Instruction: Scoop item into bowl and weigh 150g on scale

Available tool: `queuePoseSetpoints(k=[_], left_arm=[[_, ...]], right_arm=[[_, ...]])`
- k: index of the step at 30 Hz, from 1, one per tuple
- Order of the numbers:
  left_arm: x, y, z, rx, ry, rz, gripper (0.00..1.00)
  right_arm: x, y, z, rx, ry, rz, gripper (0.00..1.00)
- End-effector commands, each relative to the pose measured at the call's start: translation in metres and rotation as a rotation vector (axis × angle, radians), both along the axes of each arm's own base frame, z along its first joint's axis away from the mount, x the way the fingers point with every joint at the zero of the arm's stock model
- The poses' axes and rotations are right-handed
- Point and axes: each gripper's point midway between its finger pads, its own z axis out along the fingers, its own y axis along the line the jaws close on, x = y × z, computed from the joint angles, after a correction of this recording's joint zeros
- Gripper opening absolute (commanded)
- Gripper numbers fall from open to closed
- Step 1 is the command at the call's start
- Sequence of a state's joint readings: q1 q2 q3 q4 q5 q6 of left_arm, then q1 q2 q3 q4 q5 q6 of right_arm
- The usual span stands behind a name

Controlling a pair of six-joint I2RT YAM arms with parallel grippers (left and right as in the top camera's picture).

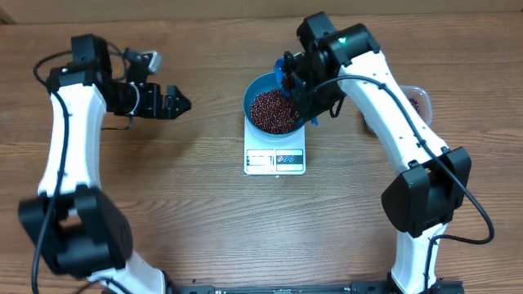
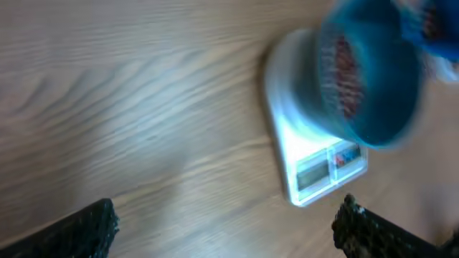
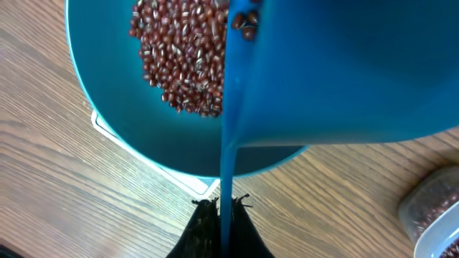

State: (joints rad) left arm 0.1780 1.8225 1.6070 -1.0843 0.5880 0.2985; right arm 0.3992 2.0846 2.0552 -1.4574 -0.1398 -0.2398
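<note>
My right claw point(image 3: 224, 215) is clamped tight on the thin handle of the small blue plastic scoop point(image 3: 344, 72). The scoop is tipped over the round glossy blue bowl point(image 3: 122, 122), with a few grains at its lip. My right arm bends at the elbow and reaches inward to the bowl's far right rim. A heap of small dark red-brown beans point(image 1: 274, 110) lies in the bowl, and the bowl sits on the flat white square scale point(image 1: 275, 159), whose display faces me. Behind my forearm is a clear plastic tub point(image 1: 417, 100), also holding beans. My left claw point(image 2: 226, 233) gapes wide above the wooden bench point(image 1: 163, 188), well apart from the scale, pointing toward it. I count one bowl, one scale, one scoop and one tub.
</note>
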Motion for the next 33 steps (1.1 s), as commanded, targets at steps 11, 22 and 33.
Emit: queuePoseSetpoints(k=[11, 22, 33], left_arm=[[-0.033, -0.101, 0.009, 0.134, -0.091, -0.367, 1.0], [-0.026, -0.11, -0.009, 0.15, -0.075, -0.391, 0.98], [-0.07, -0.161, -0.056, 0.208, 0.135, -0.527, 0.92]], right_arm=[[0.005, 0.01, 0.038, 0.318, 0.05, -0.068, 0.04], [0.012, -0.024, 0.054, 0.482, 0.09, -0.116, 0.04], [0.024, -0.121, 0.057, 0.482, 0.088, -0.363, 0.04]])
